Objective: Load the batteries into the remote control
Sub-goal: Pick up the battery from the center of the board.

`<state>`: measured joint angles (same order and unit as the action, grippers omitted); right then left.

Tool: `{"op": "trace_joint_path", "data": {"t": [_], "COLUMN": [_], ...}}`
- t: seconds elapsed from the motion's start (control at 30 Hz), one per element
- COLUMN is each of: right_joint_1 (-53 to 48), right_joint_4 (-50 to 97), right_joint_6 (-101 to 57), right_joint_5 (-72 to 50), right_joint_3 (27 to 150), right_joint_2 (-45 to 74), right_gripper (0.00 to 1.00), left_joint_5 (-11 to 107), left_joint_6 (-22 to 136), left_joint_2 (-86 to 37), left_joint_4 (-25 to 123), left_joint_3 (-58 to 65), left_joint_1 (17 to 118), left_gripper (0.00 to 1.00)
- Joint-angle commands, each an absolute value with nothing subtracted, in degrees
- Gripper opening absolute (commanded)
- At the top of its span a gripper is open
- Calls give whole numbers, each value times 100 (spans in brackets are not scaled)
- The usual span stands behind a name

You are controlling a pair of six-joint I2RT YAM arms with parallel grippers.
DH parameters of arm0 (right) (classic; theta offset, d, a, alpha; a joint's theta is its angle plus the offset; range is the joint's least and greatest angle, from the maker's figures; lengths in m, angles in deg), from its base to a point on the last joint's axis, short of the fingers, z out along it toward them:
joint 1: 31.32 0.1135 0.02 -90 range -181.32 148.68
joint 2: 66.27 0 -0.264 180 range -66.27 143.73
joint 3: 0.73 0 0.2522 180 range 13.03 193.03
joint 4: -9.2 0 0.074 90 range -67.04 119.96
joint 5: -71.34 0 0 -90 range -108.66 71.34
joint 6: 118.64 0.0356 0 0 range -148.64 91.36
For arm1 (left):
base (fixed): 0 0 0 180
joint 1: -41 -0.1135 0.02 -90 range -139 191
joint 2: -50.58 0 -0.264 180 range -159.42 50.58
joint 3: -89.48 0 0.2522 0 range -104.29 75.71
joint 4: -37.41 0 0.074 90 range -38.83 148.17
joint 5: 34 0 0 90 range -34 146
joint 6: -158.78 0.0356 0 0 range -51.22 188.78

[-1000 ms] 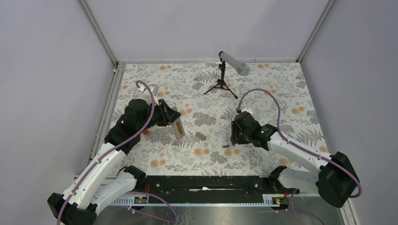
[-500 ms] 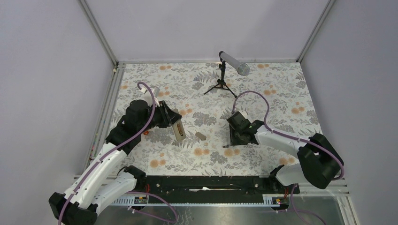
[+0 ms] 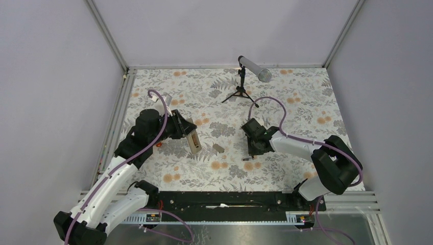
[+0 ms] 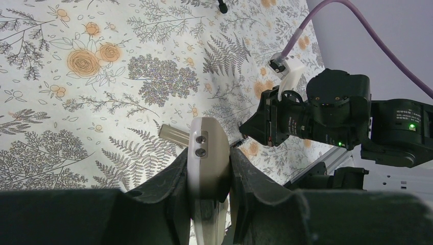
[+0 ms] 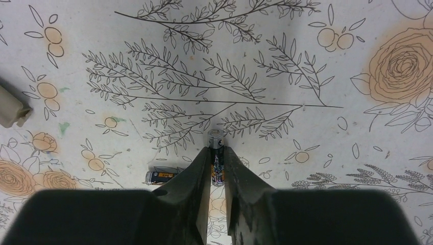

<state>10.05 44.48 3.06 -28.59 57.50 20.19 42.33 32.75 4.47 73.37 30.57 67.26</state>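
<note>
Item one: remote control (image 4: 203, 133), beige-grey back outward, clamped between the two dark fingers of the left pincer (image 4: 209, 158) and held above the left part of the table (image 3: 306, 102), which is covered in a cloth printed with grey ferns and orange roses. Its rounded end points away from the wrist and has two small round fittings; I can see no lettering on this face. Item two: first battery (image 5: 215, 138), a slim dark cylinder with a silvery cap, gripped lengthwise in the closed right pincer (image 5: 216, 151) low over the cloth near the middle of the table. Only the cap and a strip of the wrapper show between the fingers. The wrapper has coloured print that is too small to read. Item three: second battery (image 5: 160, 177), lying on its side on the cloth just to the left of the right pincer's fingers and apart from them. Its label shows a pale band and an orange mark, and it is also too small to read. Item four: small flat grey cover piece (image 5: 10, 109), loose on the cloth between the two arms. Item five: grey tube (image 3: 253, 67) on a black tripod at the far side.
</note>
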Motion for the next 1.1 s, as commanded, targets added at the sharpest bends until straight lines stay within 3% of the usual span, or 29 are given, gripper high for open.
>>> {"op": "trace_joint_path", "data": {"t": [0.0, 0.17, 0.27, 0.33, 0.43, 0.6, 0.77, 0.97, 1.07], "right_joint_1": [1044, 1046, 1046, 1046, 1051, 1067, 1066, 1065, 1068], "right_joint_4": [4590, 4576, 4563, 4590, 4574, 4631, 4187, 2249, 1986], "right_joint_6": [223, 127, 69, 62, 98, 136, 139, -9, -103], "right_joint_5": [-3091, -3087, -3043, -3026, -3062, -3290, -3414, -2851, -2517], "right_joint_3": [5949, 5931, 5909, 5900, 5844, 5831, 5631, 4536, 4446], "right_joint_2": [2047, 2074, 2166, 2263, 2346, 2227, 1328, -837, -1616], "right_gripper": [17, 13, 31, 35, 31, 15, 12, 13, 14], "left_joint_5": [4086, 4062, 4049, 4045, 4047, 4054, 4067, 3930, 3772], "left_joint_6": [3248, 3244, 3255, 3257, 3257, 3257, 3257, 3201, 3121], "left_joint_2": [567, 549, 540, 545, 557, 580, 561, 436, 331], "left_joint_4": [6963, 6954, 6953, 6954, 6953, 6974, 6949, 6798, 6641], "left_joint_3": [3089, 3085, 3074, 3079, 3078, 3079, 3075, 3088, 3104], "left_joint_1": [6675, 6658, 6647, 6649, 6640, 6620, 6605, 6604, 6605], "left_gripper": [0, 0, 0, 0, 0, 0, 0, 0, 0]}}
